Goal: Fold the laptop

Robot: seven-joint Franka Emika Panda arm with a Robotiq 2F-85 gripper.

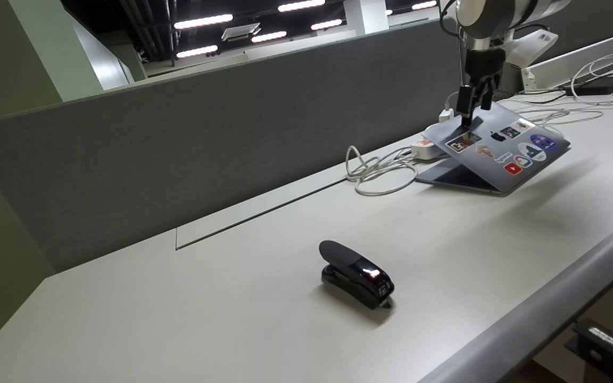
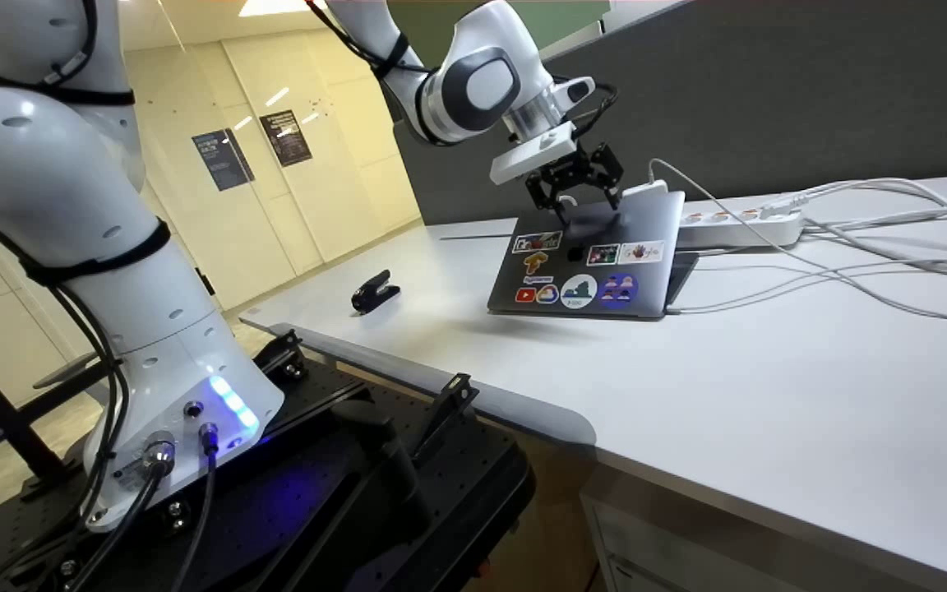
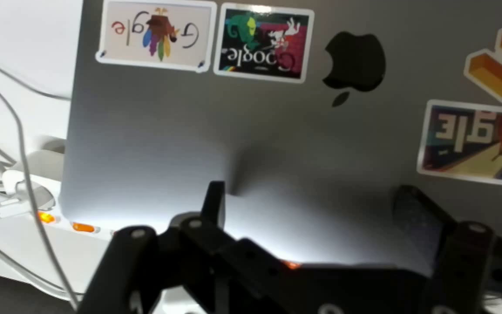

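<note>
Toward the upper right of an exterior view, your laptop point(image 1: 498, 151) sits on the worktop point(image 1: 232, 298), part-folded: its stickered lid point(image 2: 585, 265) leans inward over the base point(image 1: 453, 176), leaving a wedge-shaped gap. Your fingers point(image 3: 214, 203), low in the wrist view, are spread well apart with nothing gripped between them; their tips stand over the bare part near the lid's free edge, and whether they touch it I cannot tell. I'd judge the closing past its midpoint, since the lid tips towards the base and not away from it. What's left for you, by my reading, is pressing that edge down until lid and base meet flat.
</note>
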